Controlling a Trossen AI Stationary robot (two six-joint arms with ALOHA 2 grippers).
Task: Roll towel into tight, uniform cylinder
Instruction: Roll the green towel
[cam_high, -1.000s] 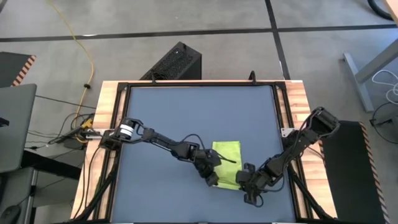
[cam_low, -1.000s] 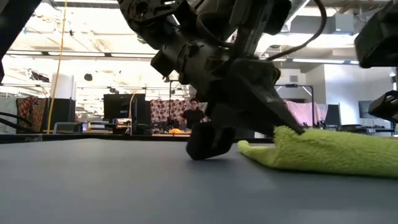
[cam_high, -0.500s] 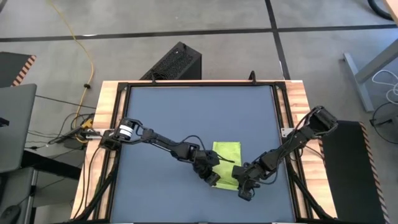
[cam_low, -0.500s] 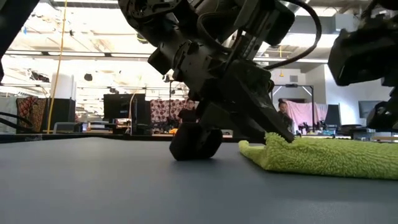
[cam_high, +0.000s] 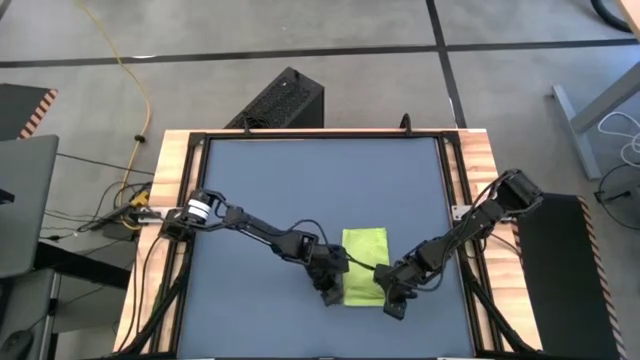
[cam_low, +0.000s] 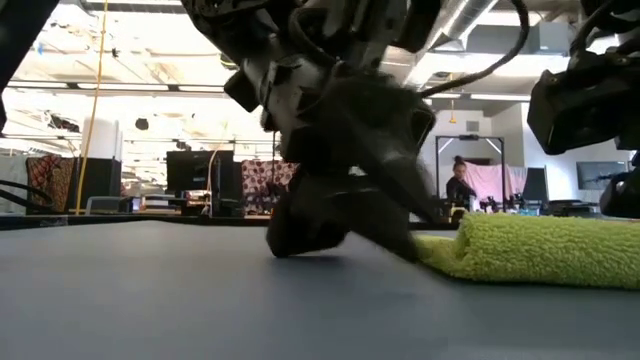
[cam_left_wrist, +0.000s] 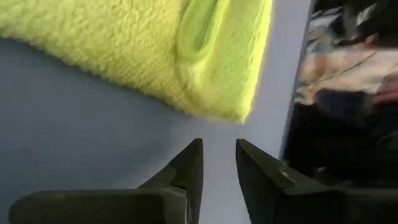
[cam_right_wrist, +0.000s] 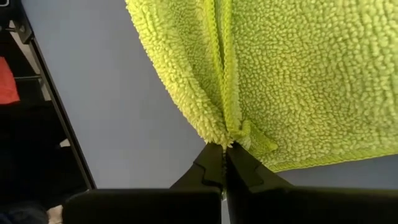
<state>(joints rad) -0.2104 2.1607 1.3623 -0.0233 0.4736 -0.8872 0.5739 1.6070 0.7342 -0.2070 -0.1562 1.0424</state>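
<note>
The lime towel (cam_high: 364, 262) lies folded flat on the dark blue-grey mat (cam_high: 300, 180), near its near right part. It also shows in the low view (cam_low: 540, 250) and in both wrist views (cam_left_wrist: 155, 50) (cam_right_wrist: 298, 74). My left gripper (cam_high: 330, 293) (cam_left_wrist: 217, 149) stands low over the mat just off the towel's near left corner (cam_left_wrist: 239, 112). It is open by a narrow gap and holds nothing. My right gripper (cam_high: 392, 300) (cam_right_wrist: 224, 149) is shut on the towel at its near right side. My right gripper pinches a small tuft at the towel's edge (cam_right_wrist: 239, 135) between its two fingertips, where a hemmed seam runs out to the edge. The fingers come in low, from the table's near right side. The towel lies flat on the mat; one layer or several, I cannot tell.
The mat fills a wooden table top (cam_high: 175, 160) with a black frame. A black box (cam_high: 280, 100) stands on the floor beyond the far edge. The mat's far half and left part are bare. People stand far off in the room (cam_low: 460, 190).
My right gripper has turned a little at the towel's near right side. My left gripper has opened a little by the towel's near left corner. That corner, raised a second ago, now lies low and rounded on the mat.
</note>
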